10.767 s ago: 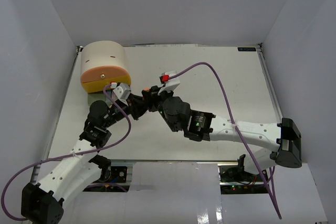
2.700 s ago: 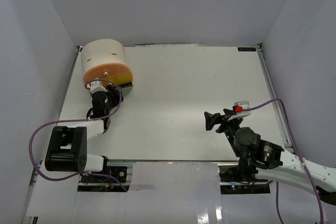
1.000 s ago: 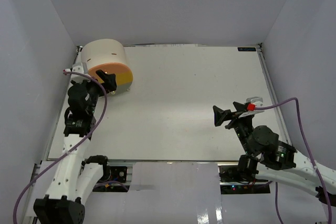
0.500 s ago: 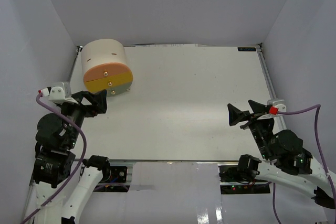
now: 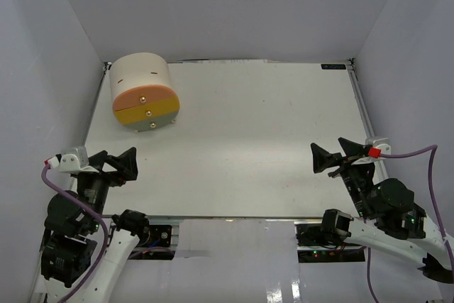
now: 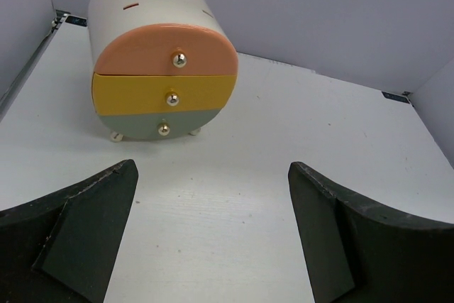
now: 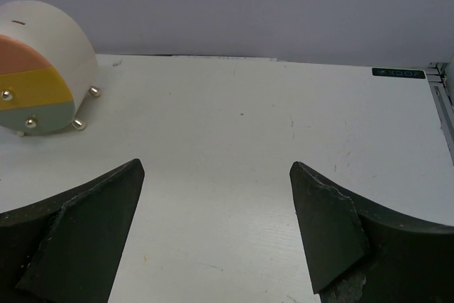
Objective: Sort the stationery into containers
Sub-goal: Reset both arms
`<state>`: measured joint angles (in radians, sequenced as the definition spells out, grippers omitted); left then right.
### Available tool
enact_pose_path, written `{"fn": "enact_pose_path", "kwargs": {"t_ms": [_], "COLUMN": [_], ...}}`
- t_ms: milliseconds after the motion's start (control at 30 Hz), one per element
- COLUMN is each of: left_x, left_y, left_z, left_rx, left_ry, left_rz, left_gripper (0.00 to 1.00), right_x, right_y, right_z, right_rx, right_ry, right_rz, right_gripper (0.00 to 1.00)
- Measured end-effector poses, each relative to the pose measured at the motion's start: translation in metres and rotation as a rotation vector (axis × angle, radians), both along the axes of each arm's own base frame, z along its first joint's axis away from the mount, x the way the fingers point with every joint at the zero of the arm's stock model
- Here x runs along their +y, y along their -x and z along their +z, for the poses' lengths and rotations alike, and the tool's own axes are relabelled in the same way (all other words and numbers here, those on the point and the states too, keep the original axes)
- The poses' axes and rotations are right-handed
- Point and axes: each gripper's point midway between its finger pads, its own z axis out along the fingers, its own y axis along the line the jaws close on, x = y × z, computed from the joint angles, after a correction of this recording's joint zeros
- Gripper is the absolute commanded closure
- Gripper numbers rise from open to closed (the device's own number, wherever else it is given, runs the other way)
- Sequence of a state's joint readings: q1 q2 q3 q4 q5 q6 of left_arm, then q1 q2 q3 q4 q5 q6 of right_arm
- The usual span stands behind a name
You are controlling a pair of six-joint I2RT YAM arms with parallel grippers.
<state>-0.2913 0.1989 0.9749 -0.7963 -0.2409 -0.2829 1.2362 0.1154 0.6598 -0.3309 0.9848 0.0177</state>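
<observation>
Your cabinet sits at the far left corner of the worktop, close to the left wall. Its round face is turned toward the near edge and a little to the right. Three drawers are stacked in that face. The peach drawer is on top, the yellow drawer is in the middle and the grey-green drawer is at the bottom. All three fronts lie flush with each other, shut, and each carries a small round knob near its middle. The cabinet stands on short feet, upright.

Your left pincer hangs at the near left corner of the worktop, well apart from the cabinet. Its wrist camera looks straight at the drawer fronts. The two dark fingers are spread wide, with only bare worktop between them.

Your right pincer hangs at the near right of the worktop and points toward the far edge, a little to the left. Its fingers are also spread wide, with nothing between them. From its wrist camera the cabinet shows only at the far left edge of the view. A purple cable loops off that arm toward the right.
</observation>
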Motion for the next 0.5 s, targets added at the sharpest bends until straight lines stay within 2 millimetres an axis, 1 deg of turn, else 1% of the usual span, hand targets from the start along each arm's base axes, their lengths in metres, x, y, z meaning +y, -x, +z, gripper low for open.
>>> {"fn": "enact_pose_path", "kwargs": {"t_ms": [133, 500], "left_x": [0.003, 0.002], "left_y": [0.006, 0.005], "left_z": [-0.008, -0.010], "left_rx": [-0.004, 0.001], "left_ry": [0.016, 0.034], "left_rz": [0.007, 0.009], "left_gripper": [0.02, 0.02], "right_x": [0.001, 0.014], "right_y": [0.000, -0.003], "right_z": [-0.002, -0.008], "right_rx": [0.003, 0.022], "right_ry": [0.009, 0.069], "right_rz": [0.004, 0.017], "right_gripper": [0.10, 0.10]}}
